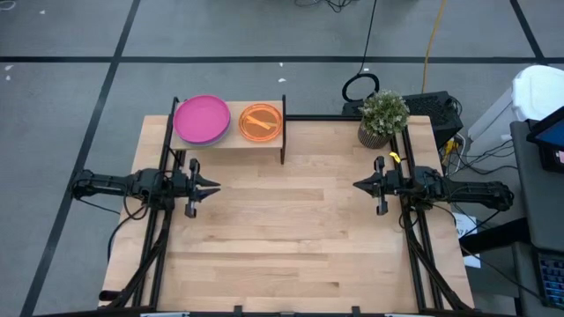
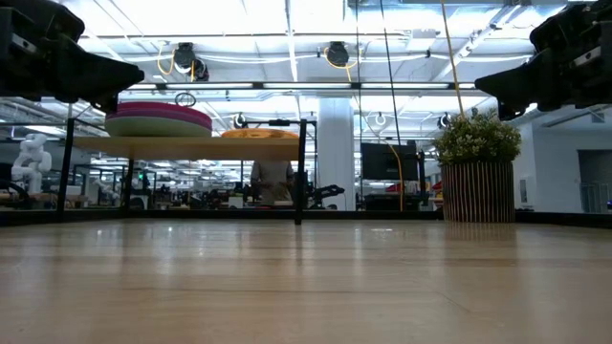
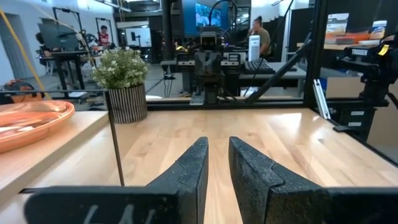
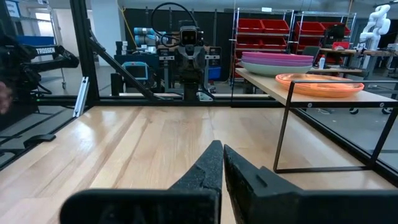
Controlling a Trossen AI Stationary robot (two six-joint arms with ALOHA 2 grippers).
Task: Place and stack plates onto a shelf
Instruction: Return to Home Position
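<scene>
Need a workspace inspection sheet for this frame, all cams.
Surface: light wooden tabletop, no plates lying on it.
Job's things: small wooden shelf on black legs holds two stacks; round magenta plastic plate tops one, translucent orange plate tops the other.
Clutter: potted green plant at the table's right rear corner.
Grippers: left gripper narrowly open, empty; right gripper shut, empty.
Cables: yellow cable and coiled black cable on the floor behind the table.
Surroundings: grey floor; person far off.
</scene>
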